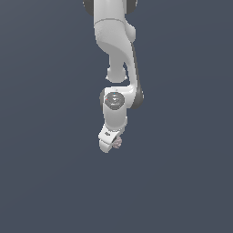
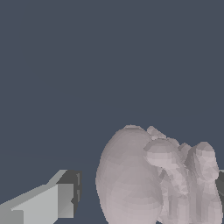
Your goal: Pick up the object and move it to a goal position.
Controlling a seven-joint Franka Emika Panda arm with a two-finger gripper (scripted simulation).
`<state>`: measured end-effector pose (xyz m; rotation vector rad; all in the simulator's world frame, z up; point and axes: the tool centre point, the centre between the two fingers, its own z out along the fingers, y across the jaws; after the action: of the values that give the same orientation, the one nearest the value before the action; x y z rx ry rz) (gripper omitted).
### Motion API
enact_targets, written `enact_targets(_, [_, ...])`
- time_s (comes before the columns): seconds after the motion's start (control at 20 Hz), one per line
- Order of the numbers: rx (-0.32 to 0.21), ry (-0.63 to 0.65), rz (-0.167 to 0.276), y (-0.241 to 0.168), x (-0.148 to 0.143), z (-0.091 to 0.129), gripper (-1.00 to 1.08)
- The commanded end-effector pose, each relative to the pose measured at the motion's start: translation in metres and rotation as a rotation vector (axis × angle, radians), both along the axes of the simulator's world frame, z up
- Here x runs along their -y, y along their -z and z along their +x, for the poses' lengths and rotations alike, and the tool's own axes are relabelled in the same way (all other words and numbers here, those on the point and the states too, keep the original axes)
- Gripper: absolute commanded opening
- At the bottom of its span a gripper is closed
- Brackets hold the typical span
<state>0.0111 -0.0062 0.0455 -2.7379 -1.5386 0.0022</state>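
Observation:
The object (image 2: 144,179) is a lumpy pale pinkish-grey blob. In the wrist view it fills the space between my two fingers. One grey finger (image 2: 52,202) stands a small gap away from it. Only a dark sliver of the other finger (image 2: 221,183) shows at the frame's edge, right against the blob. My gripper (image 2: 148,194) is open around the object. In the exterior view the white gripper (image 1: 110,144) points down, and the blob (image 1: 118,143) peeks out at its tip on the exterior view's right.
The white arm (image 1: 116,50) comes down from the top middle of the exterior view. A plain dark blue-grey surface (image 1: 45,173) fills everything else. No goal marker shows.

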Motion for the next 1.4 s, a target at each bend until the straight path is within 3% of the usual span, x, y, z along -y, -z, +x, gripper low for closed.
enact_targets(0.0, [0.002,0.000,0.000,0.001,0.000,0.001,-1.00])
enact_targets(0.75, [0.003,0.001,-0.001,-0.009,0.003,0.003,-1.00])
enact_targets(1.35, [0.003,-0.001,0.000,-0.095,0.020,0.017,-1.00])
